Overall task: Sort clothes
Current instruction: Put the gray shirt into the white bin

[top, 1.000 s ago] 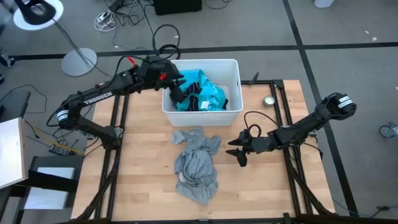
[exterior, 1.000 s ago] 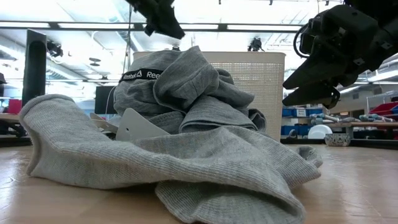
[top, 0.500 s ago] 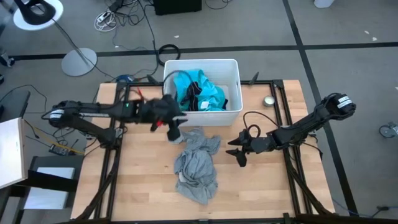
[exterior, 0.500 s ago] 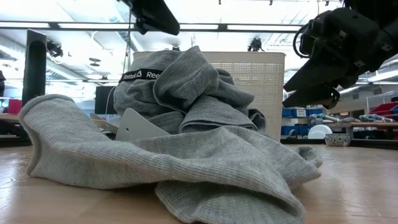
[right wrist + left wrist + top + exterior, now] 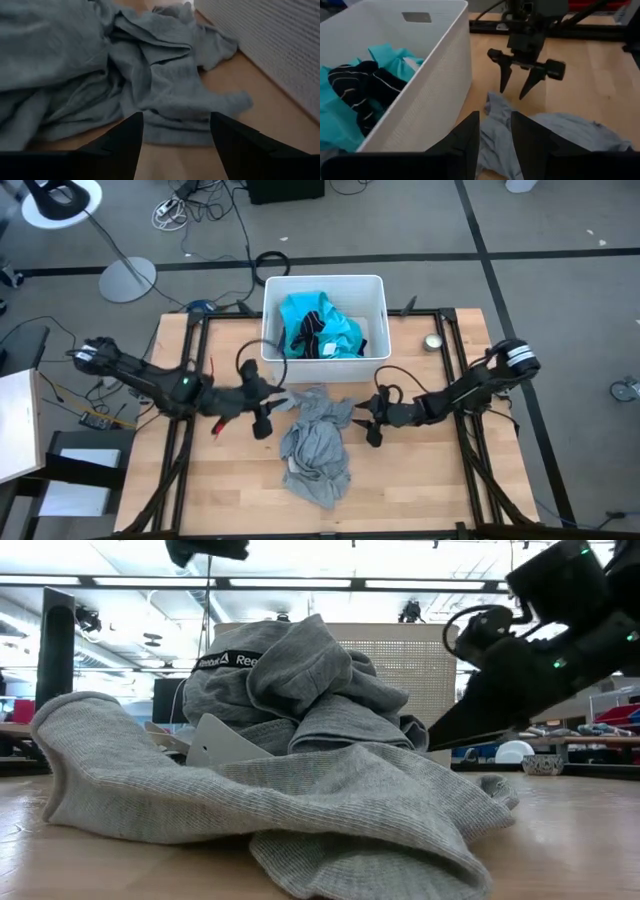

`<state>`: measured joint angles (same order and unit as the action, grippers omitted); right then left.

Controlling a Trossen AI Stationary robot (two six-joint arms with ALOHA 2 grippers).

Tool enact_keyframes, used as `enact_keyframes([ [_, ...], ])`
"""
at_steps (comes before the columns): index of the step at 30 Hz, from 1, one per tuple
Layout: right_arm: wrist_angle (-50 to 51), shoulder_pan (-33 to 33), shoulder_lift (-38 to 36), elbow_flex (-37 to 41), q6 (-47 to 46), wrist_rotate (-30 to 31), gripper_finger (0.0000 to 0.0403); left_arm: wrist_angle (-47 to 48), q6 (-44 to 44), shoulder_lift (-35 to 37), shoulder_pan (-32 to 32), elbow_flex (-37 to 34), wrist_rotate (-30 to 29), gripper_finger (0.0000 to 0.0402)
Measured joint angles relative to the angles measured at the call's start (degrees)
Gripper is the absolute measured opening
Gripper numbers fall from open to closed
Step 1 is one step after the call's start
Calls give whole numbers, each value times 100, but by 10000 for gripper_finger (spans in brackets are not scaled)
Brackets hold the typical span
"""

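Note:
A grey shirt (image 5: 316, 442) lies crumpled on the wooden table in front of a white bin (image 5: 375, 288); it fills the low view (image 5: 300, 800). In the bin lie a turquoise garment (image 5: 340, 332) and black socks (image 5: 312, 332). My left gripper (image 5: 268, 418) is at the shirt's left side, open and empty, pointing across the shirt (image 5: 495, 142). My right gripper (image 5: 369, 423) is at the shirt's right edge, open and empty, low over the table (image 5: 175, 145). It also shows in the left wrist view (image 5: 520, 80).
A small round tin (image 5: 432, 342) stands on the table at the far right. The bin's wall (image 5: 435, 85) stands close by my left gripper. Dark frame rails (image 5: 190, 380) run along the table's left and right sides. Bare wood shows to the right of the shirt.
My left gripper has come from above the bin toward the table's near edge and down, and now sits beside the shirt's left side. My right gripper has gone a little toward the shirt and tipped lower. The shirt has not moved.

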<state>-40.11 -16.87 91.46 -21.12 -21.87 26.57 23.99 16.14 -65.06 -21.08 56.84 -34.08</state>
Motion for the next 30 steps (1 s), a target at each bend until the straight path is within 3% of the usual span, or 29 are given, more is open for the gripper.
enact_keyframes([
  [6,-163,260,548,-391,881,0,230,-64,639,122,-672,-483,-976,117],
  [17,-105,674,1599,-1388,1293,-912,222,-35,2209,300,-1200,-1532,-1607,117],
  [20,97,675,1683,-1593,1334,-1032,165,-163,2535,315,-1269,-1756,-1724,117],
  [24,813,676,1437,-1721,1339,-1039,32,-371,2651,334,-1283,-1944,-1742,117],
  [30,1983,674,271,-1835,1243,-972,19,-369,2632,332,-1283,-1961,-1760,117],
])
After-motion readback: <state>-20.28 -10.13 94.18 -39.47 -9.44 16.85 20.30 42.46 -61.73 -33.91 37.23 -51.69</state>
